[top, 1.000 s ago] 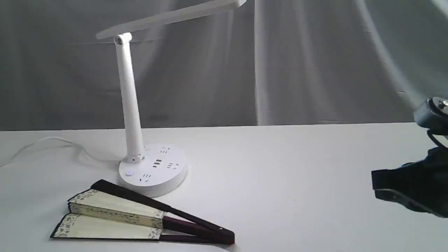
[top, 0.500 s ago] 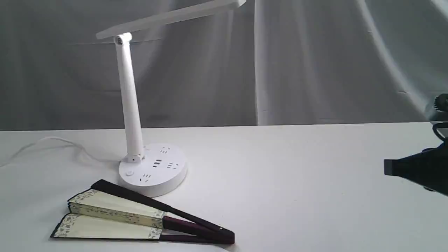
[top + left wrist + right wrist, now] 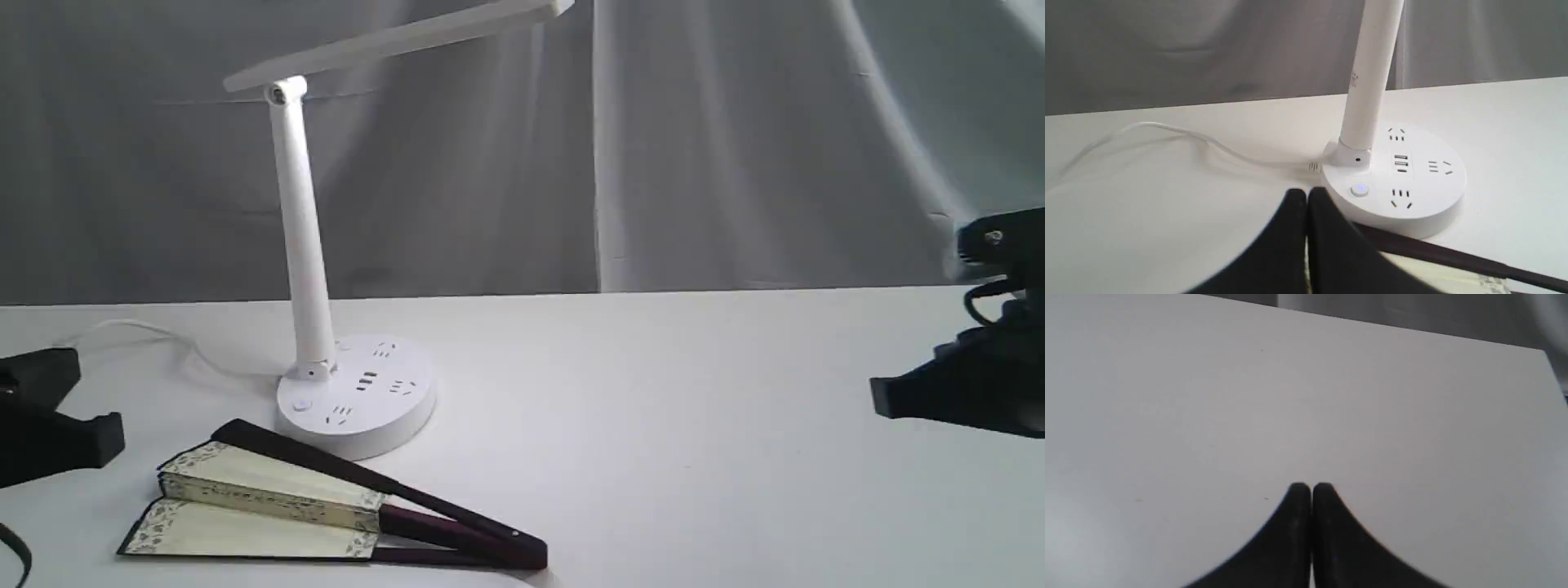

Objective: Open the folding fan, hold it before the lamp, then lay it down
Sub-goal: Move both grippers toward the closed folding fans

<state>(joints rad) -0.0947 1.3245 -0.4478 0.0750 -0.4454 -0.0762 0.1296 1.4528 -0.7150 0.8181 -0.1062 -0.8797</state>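
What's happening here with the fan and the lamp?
Nothing is held yet. The cream paper folding fan with dark maroon ribs lies partly spread on the white table in front of the white desk lamp. The left tool, shut, hovers beside the fan; the right tool, shut, hangs far to the right.

The left arm (image 3: 51, 433) and right arm (image 3: 971, 394) hover well above the table, jaws pressed together.

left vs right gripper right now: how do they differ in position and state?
Position: the left gripper sits close beside the folding fan and the lamp base, while the right gripper is far off on the other side of the table.
View: the left gripper's camera sees the lamp and the fan; the right gripper's camera sees only tabletop.
Shared: both have jaws shut, hold nothing, and neither touches the fan.
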